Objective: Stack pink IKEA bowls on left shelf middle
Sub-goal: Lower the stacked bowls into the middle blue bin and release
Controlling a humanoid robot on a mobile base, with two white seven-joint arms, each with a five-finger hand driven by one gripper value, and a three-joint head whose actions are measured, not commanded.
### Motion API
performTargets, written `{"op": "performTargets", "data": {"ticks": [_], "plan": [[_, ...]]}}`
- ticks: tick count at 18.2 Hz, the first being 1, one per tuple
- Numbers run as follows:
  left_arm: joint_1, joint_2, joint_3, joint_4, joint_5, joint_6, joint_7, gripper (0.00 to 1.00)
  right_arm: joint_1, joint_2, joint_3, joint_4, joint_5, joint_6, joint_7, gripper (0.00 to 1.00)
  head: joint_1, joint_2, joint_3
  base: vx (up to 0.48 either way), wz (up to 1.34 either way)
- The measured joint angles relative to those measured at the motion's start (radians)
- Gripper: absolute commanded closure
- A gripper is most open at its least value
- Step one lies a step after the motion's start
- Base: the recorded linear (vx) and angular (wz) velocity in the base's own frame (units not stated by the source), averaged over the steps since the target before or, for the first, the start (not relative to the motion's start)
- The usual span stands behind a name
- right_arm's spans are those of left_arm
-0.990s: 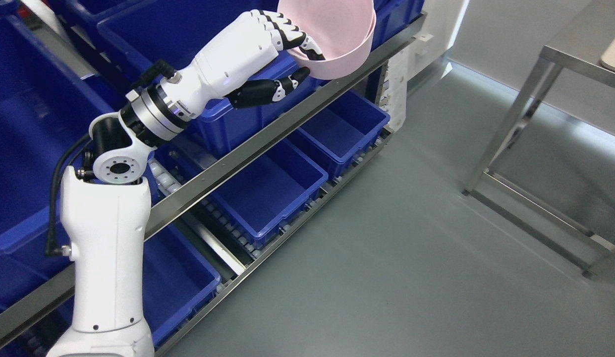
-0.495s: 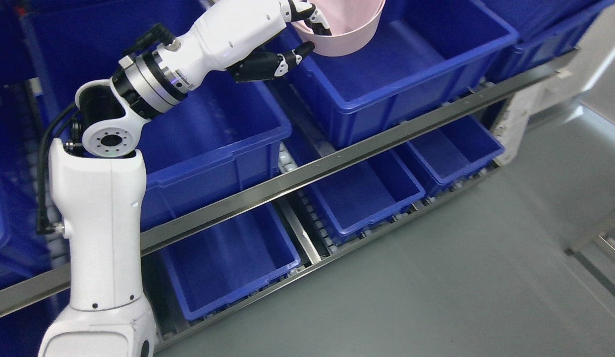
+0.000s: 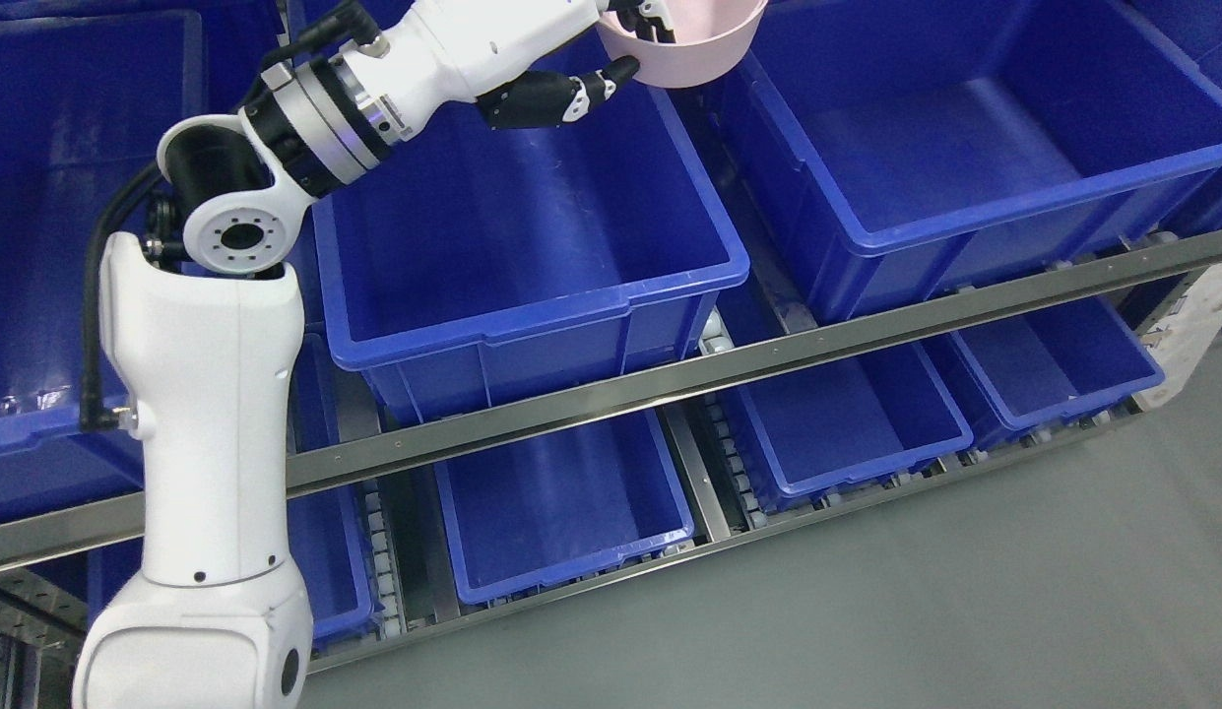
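Pink bowl [image 3: 704, 44] up at the very top edge of the head view, partly cut off by the frame. Hung in the air roughly over the gap between two big blue bins on the upper shelf level, touching neither as far as visible. Clamped by the left hand [image 3: 625, 44]: dark fingers [image 3: 638, 10] hooked over the rim into the bowl, black thumb [image 3: 551, 94] pressed up under the outer wall. So, closed on the bowl, no slack showing.

Left arm [image 3: 212, 433] came in from the lower left, white forearm straight up, then bent at the wrist joint and reached right toward the bowl. Black cable looped along its left side.

Under the hand: middle blue bin [image 3: 532, 266], looked bare inside. Just right of it, another large blue bin [image 3: 965, 148]. A third one at the far left [image 3: 49, 197], partly hidden behind the arm.

Steel shelf rail [image 3: 768, 359] ran diagonally across in front of those bins. Below it, a lower row of smaller blue bins [image 3: 561, 512] on roller tracks. Grey floor [image 3: 916, 601] at the bottom right. Right arm nowhere to be seen.
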Motion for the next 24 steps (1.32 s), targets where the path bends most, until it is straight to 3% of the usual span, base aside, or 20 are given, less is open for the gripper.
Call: {"op": "performTargets", "data": {"ticks": [9,18,24], "plan": [[0.028,0.008,-0.017,0.036,-0.05,0.023,-0.102,0.91,0.0,0.0,0.0,0.0,0.0,0.0,0.0,0.0,0.0,0.0,0.0,-0.001,0.0],[0.058,0.056,-0.025,0.123,-0.091,0.024,-0.114,0.91,0.0,0.0,0.0,0.0,0.0,0.0,0.0,0.0,0.0,0.0,0.0,0.0,0.0],[0.066,0.112,-0.027,0.157,-0.102,0.04,-0.115,0.71,0.0,0.0,0.0,0.0,0.0,0.0,0.0,0.0,0.0,0.0,0.0,0.0,0.0]]}}
